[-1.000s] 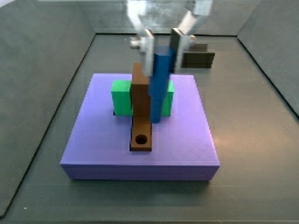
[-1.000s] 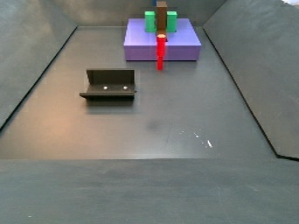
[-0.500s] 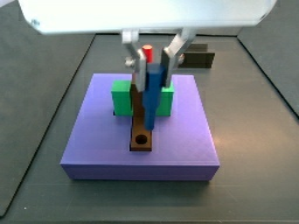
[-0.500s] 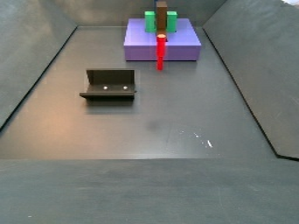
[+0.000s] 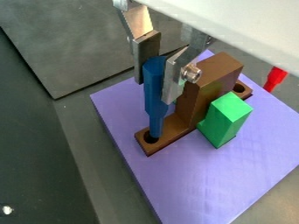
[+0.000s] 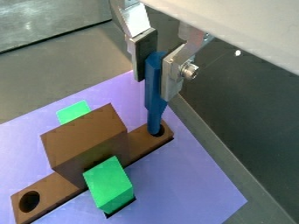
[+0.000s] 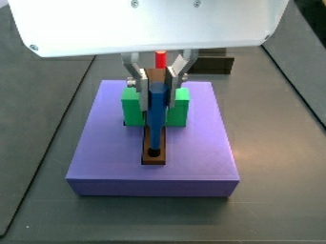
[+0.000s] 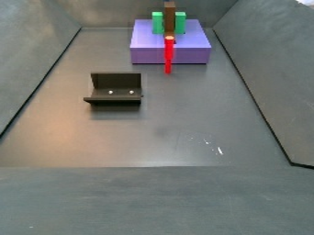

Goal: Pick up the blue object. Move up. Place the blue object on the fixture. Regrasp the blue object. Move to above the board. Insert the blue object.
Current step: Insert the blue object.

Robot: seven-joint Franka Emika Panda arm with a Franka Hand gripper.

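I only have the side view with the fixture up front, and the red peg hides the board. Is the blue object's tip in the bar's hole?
Observer: Not yet. In a wrist view the blue object stands upright, its lower end just above the hole at the brown bar's end.
Operator: Is the end effector holding it?
Observer: In a wrist view the end effector is over the board, fingers clamping its upper part.
Operator: Touching green blocks?
Observer: No, the nearest green block stands apart.

Dark grey floor bounded by sloped grey walls. Small pale scuffs on the floor. A pale speck shows on dark floor in a wrist view.

The gripper is above the board, outside this entry's scope.
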